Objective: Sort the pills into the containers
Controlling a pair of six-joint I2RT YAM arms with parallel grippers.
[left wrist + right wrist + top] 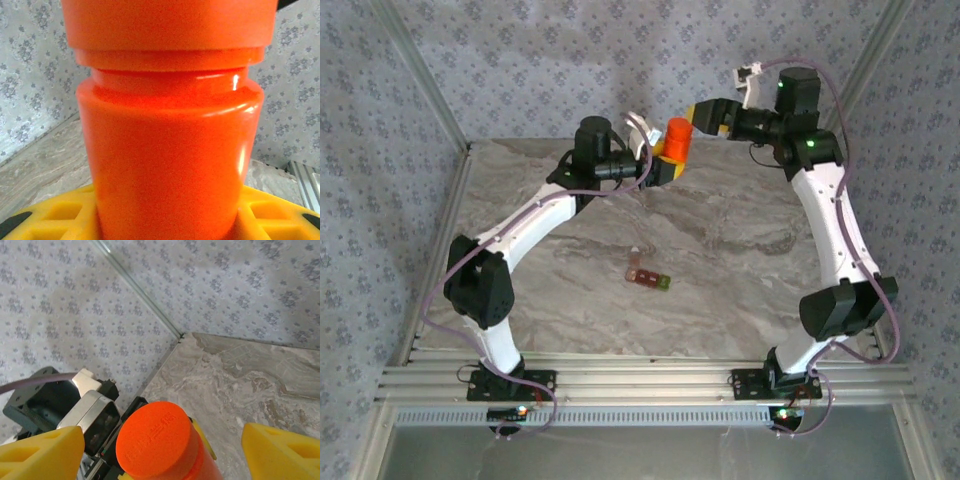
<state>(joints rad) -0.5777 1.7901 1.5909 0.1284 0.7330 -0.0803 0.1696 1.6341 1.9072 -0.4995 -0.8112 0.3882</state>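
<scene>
Fingers, top view: left fingers (pixel 665 172) clamp the orange bottle (pixel 678 138), raised over the far edge of the desk (pixel 740 250); right fingers (pixel 705 113) sit up at its cap.
Containers, top view: the containers (pixel 648 276) lie flat mid-desk, well apart from the bottle, green end to the right; I see a pale speck (pixel 634 250) just beyond them, too small to name.
Left wrist view: yellow left fingers (pixel 50 220) press the bottle's (pixel 170 150) lower body from both sides; bottle upright, cap on.
Right wrist view: right fingers (pixel 40 450) stand wide, one on each side of the cap (pixel 155 437), gaps showing, touching nothing.
Step in hand: uncapping, as I judge it. I'd centre the cap between the fingers, close squarely on its rim, then twist against a firm left grip.
In the way: left arm's wrist hardware (pixel 85 415) sits just beside the cap, so I'd watch the clearance of the finger nearest it. I can't see pills through the orange wall.
</scene>
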